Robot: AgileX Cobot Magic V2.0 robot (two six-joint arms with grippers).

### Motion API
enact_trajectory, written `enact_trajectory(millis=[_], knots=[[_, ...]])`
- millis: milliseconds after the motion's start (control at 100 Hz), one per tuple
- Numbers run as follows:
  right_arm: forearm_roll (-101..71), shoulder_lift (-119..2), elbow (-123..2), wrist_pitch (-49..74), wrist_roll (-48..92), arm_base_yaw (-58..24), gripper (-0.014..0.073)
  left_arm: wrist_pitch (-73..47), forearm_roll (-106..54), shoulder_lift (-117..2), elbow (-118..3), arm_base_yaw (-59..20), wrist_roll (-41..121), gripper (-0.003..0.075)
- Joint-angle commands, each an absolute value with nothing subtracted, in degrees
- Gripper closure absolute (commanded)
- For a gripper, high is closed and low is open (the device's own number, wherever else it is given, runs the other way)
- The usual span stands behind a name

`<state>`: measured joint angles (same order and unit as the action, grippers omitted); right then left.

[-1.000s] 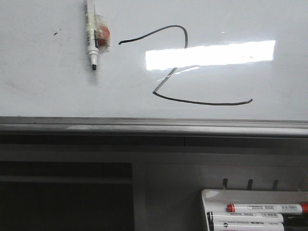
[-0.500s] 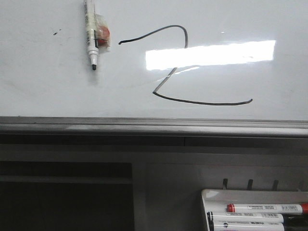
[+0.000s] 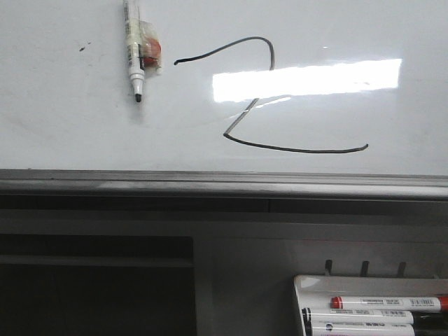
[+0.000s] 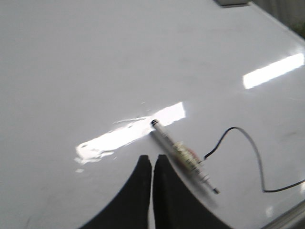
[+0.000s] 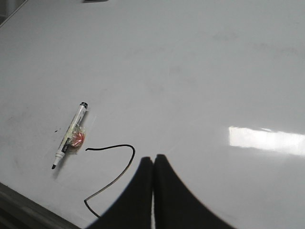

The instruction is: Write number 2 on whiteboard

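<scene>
The number 2 (image 3: 294, 150) is drawn as a thin black line on the whiteboard (image 3: 70, 133), with a bright glare bar across its middle. A white marker (image 3: 131, 52) with an orange-red wad taped to it lies on the board to the left of the 2, with its black tip bare. No gripper holds it. My left gripper (image 4: 152, 158) is shut and empty, close beside the marker (image 4: 183, 156), with the 2's line (image 4: 233, 128) beyond. My right gripper (image 5: 153, 158) is also shut and empty over the board, near the 2's line (image 5: 108, 146) and well away from the marker (image 5: 71, 133).
A grey metal rail (image 3: 224, 185) runs along the board's near edge. Below it at the right is a white tray (image 3: 308, 283) with several markers, one of them red-capped (image 3: 385, 303). A dark recess (image 3: 98, 287) lies at the lower left.
</scene>
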<state>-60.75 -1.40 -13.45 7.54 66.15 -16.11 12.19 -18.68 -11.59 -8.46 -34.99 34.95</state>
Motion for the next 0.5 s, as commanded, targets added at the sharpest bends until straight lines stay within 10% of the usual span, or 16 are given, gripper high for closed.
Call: enact_trajectory(millis=[0,220,490], knots=[[-61.5,-2.0,-14.9,4.8,66.1,-15.7,0.0665,19.8,-12.6,-9.3,-4.9,-29.2,25.8,0.0741],[-61.5,-2.0,-14.9,4.8,66.1,-15.7,0.0665,7.0,-3.7,-3.4,0.7,-13.1,4.1,0.0741],[-61.5,-2.0,-14.9,4.8,66.1,-15.7,0.0665,-8.8,-3.5,-2.9,0.7,-11.7,3.0,0.0741]])
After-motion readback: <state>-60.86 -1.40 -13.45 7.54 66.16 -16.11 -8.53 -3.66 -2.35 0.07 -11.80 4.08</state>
